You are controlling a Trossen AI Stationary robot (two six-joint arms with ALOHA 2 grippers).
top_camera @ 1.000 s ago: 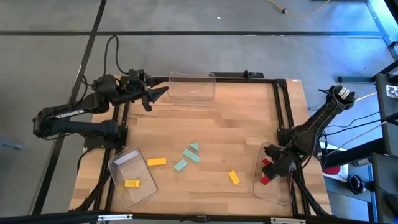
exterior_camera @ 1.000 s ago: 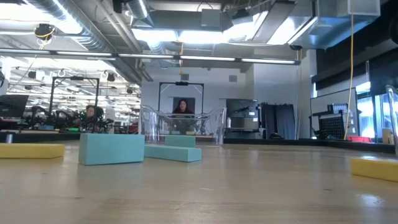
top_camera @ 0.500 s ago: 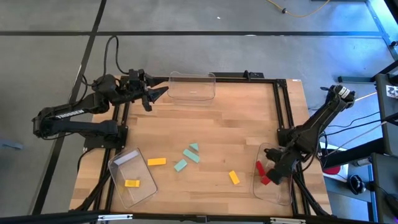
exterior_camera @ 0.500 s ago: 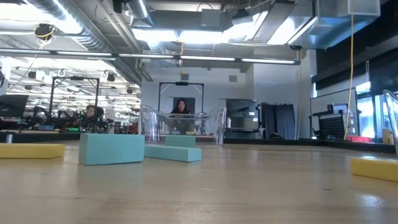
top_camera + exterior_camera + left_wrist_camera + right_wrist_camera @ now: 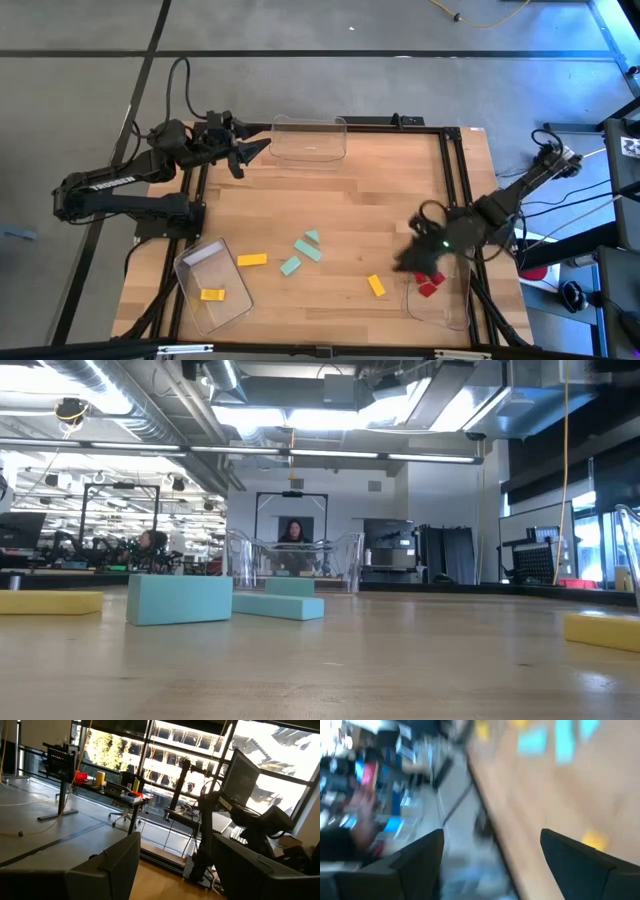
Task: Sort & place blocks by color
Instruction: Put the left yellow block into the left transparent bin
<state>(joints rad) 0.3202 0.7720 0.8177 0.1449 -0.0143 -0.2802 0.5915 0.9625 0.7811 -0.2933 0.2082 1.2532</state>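
Observation:
Three red blocks (image 5: 430,284) lie in the clear bin (image 5: 452,310) at the near right. My right gripper (image 5: 412,258) hovers open just left of that bin, blurred, with nothing between its fingers (image 5: 415,860). On the wood lie a yellow block (image 5: 376,285), another yellow block (image 5: 252,259) and three mint-green blocks (image 5: 308,243). One yellow block (image 5: 211,294) lies in the near-left bin (image 5: 195,262). My left gripper (image 5: 252,152) waits open at the far left, beside the far bin (image 5: 309,150).
The three clear bins stand at the table's far edge, near left and near right. A dark frame rail (image 5: 452,170) runs along the right side. The far right of the wood holds no objects. In the low view a person (image 5: 292,532) shows far behind the table.
My right gripper has opened and let go of a red block, which now lies in the near-right bin beside the other two red ones. The gripper has then swung quickly out of the bin toward the table's left.

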